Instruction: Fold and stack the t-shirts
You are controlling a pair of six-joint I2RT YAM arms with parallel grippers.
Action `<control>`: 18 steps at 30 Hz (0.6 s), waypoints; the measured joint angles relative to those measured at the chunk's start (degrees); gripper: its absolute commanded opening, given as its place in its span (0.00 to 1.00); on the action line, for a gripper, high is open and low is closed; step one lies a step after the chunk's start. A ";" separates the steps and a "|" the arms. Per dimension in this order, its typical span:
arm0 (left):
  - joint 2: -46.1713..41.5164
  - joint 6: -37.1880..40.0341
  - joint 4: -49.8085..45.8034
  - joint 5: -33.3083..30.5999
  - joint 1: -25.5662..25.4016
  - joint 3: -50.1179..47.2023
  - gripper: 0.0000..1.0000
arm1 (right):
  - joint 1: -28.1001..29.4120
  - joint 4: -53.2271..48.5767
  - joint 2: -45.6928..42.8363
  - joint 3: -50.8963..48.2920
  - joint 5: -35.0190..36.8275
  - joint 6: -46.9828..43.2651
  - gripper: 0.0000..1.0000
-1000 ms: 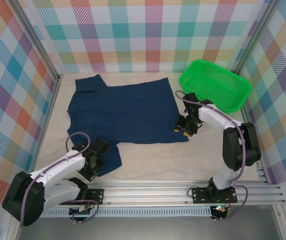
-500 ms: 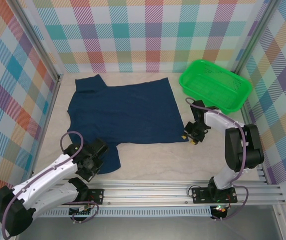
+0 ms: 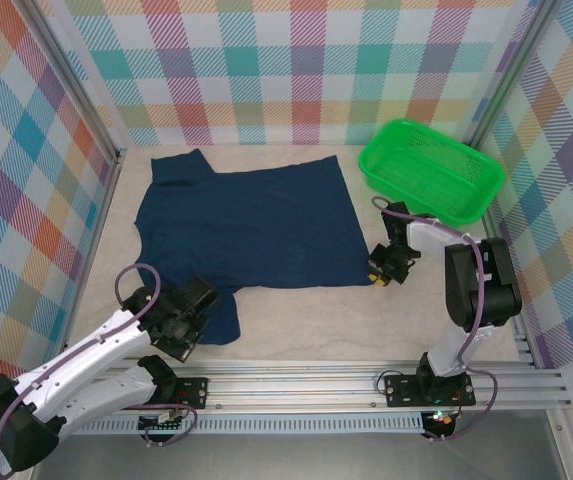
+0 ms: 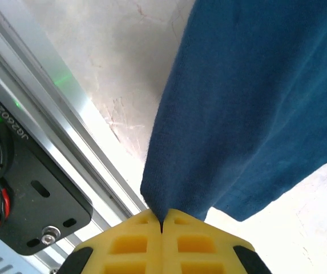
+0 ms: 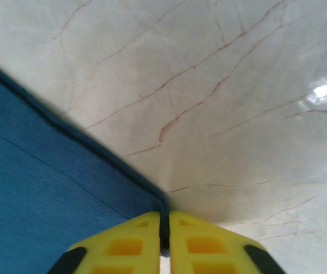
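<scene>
A dark navy t-shirt (image 3: 246, 225) lies spread flat on the pale marbled table, plain side up. My left gripper (image 3: 188, 325) is shut on the shirt's near-left sleeve (image 3: 224, 318); in the left wrist view the yellow jaws (image 4: 162, 220) pinch a fold of blue cloth (image 4: 249, 114). My right gripper (image 3: 378, 277) sits at the shirt's near-right hem corner. In the right wrist view its yellow jaws (image 5: 164, 224) are shut on that corner's dark hem edge (image 5: 95, 149).
A bright green mesh basket (image 3: 428, 170) stands at the back right, just beyond the right arm. An aluminium rail (image 3: 316, 385) runs along the near edge. Checked walls close in the left, back and right sides.
My right gripper slid right, off the cloth to the hem corner, and closed on it. The left arm lifted, still holding the sleeve.
</scene>
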 measured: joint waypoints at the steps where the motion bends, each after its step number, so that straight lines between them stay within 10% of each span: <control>1: -0.46 -1.53 -0.59 -0.02 -1.16 0.24 0.00 | 0.02 0.11 -0.22 0.02 0.09 -0.02 0.01; 18: 0.72 -15.06 -6.97 0.13 -12.15 5.90 0.00 | 1.31 -6.62 -9.66 -0.85 4.02 -5.05 0.00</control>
